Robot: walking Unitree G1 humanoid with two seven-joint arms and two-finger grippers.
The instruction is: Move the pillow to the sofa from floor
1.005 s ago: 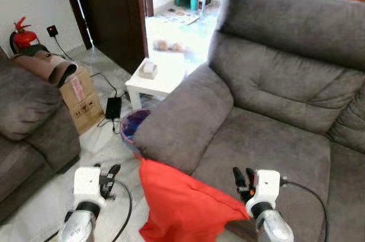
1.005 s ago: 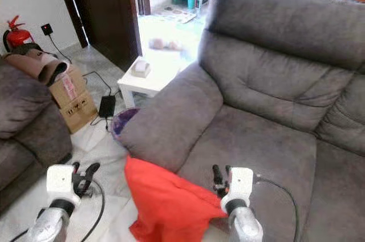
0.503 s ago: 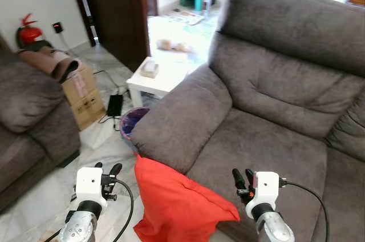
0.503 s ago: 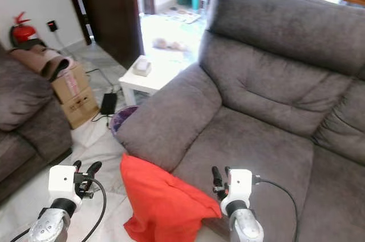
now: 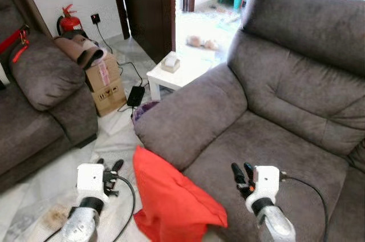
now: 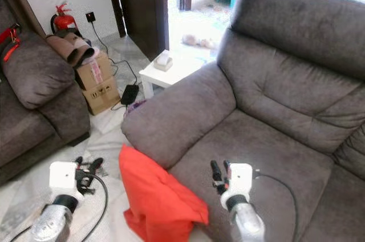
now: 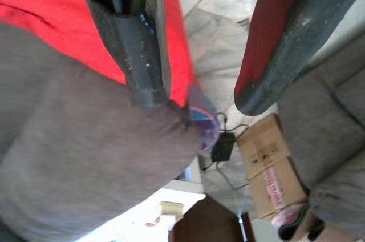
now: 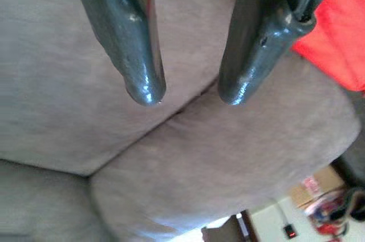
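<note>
Not done yet: red pillow (image 5: 174, 202) leans on sofa (image 5: 274, 139) front edge, partly on floor; both jaws apart, empty.

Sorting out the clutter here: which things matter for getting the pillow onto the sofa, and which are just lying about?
For the job:
red fabric pillow, leaning against the sofa front
grey upholstered sofa
left gripper and right gripper, both open

Lying about:
small white side table
brown cardboard box
red fire extinguisher
</note>
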